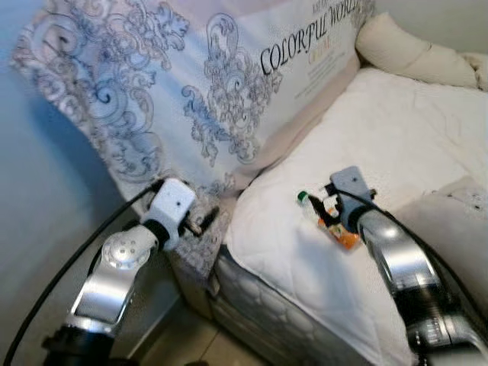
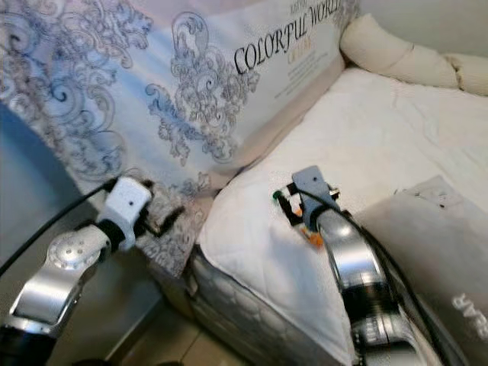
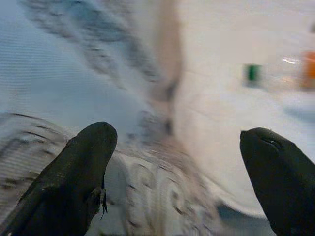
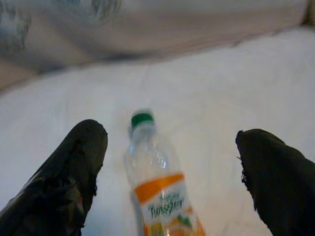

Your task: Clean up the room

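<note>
Clear bottle with green cap and orange-and-white label; white quilted mattress; upright cloth-covered headboard on the left, pale blue-white with grey-blue scrollwork and black lettering; cream pillow at the far right; black fingers on silver arms

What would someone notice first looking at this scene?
A clear plastic bottle with a green cap and orange label lies on the white mattress, with the open right gripper poised over it. At the bed's edge stands a headboard with a large patterned cloth cover printed "Colorful World", near the open left gripper.
</note>
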Controlling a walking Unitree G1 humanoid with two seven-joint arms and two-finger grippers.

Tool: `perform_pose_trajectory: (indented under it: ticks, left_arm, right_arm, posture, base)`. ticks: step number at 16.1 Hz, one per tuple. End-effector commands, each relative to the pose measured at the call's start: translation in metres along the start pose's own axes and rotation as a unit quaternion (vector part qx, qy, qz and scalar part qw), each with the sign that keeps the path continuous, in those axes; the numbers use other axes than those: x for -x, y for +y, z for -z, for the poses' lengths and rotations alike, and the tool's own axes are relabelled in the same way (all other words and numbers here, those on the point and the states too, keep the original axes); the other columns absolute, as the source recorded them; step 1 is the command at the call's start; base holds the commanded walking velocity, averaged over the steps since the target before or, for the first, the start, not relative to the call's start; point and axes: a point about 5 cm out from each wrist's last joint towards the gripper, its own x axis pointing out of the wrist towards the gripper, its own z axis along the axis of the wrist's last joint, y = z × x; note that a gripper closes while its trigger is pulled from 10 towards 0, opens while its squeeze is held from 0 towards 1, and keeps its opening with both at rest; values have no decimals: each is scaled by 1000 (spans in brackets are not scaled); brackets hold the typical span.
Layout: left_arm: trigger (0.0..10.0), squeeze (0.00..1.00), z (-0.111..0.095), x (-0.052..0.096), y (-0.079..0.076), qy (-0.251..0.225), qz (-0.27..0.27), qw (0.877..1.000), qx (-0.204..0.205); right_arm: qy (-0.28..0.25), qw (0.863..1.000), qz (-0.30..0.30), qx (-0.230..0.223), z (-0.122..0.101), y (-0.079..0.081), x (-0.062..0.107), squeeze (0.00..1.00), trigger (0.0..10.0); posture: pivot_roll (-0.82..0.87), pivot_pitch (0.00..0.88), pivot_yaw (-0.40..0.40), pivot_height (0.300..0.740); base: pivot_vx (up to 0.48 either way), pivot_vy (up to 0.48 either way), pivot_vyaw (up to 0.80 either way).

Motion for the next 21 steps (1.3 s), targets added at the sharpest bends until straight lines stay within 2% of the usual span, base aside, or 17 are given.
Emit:
perform_pose_trajectory:
  ticks: [1, 5, 7, 8, 9, 14, 15, 16, 21]
  left_arm:
    - [10000, 0, -1, -2, -3, 11, 38, 999, -18]
    - [10000, 0, -1, 1, -5, 21, 79, 996, -27]
    - [10000, 0, 1, 6, -6, 31, 96, 994, -31]
    - [10000, 0, 1, 7, -7, 32, 99, 994, -29]
    - [10000, 0, 1, 12, -8, 36, 106, 993, -29]
    - [10000, 0, 3, 32, -14, 55, 127, 990, -29]
    - [10000, 0, 5, 35, -15, 59, 132, 989, -27]
    - [10000, 0, 5, 35, -16, 60, 133, 989, -26]
    - [10000, 0, 4, 35, -20, 63, 151, 986, -16]
  right_arm:
    - [32, 999, -3, 10, 7, -8, -6, 1000, 10000]
    - [76, 997, 3, 21, 15, -29, -17, 1000, 10000]
    - [95, 995, 4, -8, 20, -36, -20, 1000, 10000]
    - [102, 995, 5, -17, 23, -36, -19, 957, 10000]
    - [121, 992, 7, -18, 32, -37, -18, 0, 10000]
    - [170, 985, 6, -31, 55, -32, -14, 0, 10000]
    - [192, 981, 6, -23, 66, -29, -11, 0, 1569]
    - [198, 980, 3, -26, 69, -27, -11, 0, 0]
    - [228, 972, -29, -48, 82, -17, -7, 0, 0]
  posture:
    - [-34, 0, 35, 740]
    - [-18, 0, 22, 740]
    - [9, 0, 10, 740]
    - [16, 0, 8, 740]
    - [42, 0, -2, 740]
    - [110, 0, -4, 740]
    - [114, 0, -1, 740]
    - [114, 0, -1, 740]
    - [111, 0, -13, 740]
  base:
    - [0, 0, 0]
    - [0, 0, 0]
    - [0, 0, 0]
    - [0, 0, 0]
    - [0, 0, 0]
    - [0, 0, 0]
    - [0, 0, 0]
    - [0, 0, 0]
    - [0, 0, 0]
